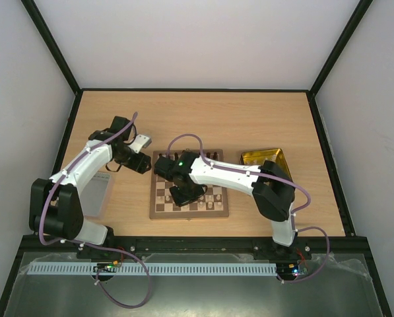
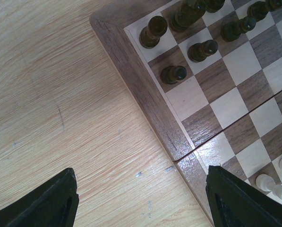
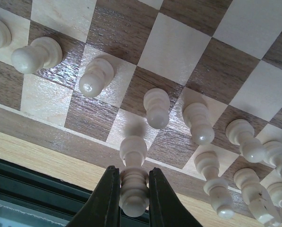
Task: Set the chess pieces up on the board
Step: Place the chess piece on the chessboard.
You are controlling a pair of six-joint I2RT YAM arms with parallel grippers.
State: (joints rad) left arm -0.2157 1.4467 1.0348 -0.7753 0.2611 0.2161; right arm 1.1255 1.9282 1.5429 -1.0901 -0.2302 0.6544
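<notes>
Board point(image 1: 221, 211) lies mid-tabletop point(image 1: 276, 119). Right claw point(image 3: 132, 177) pinched tight on one cream piece point(image 3: 133, 191) at the board's near border, other cream pieces point(image 3: 156, 107) standing just beyond. Left claw point(image 2: 141, 201) gapes wide, empty, over tabletop beside the board's edge; dark pieces point(image 2: 173, 74) nearby.

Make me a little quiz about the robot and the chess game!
1. True or false: the right gripper is shut on a cream chess piece.
2. Pick one. The left gripper is: A) open and empty, B) shut on a dark pawn, C) holding a tray.
3. In the left wrist view, what colour are the pieces standing near the corner of the chessboard?

Key: 1 true; 2 A; 3 dark brown.
</notes>
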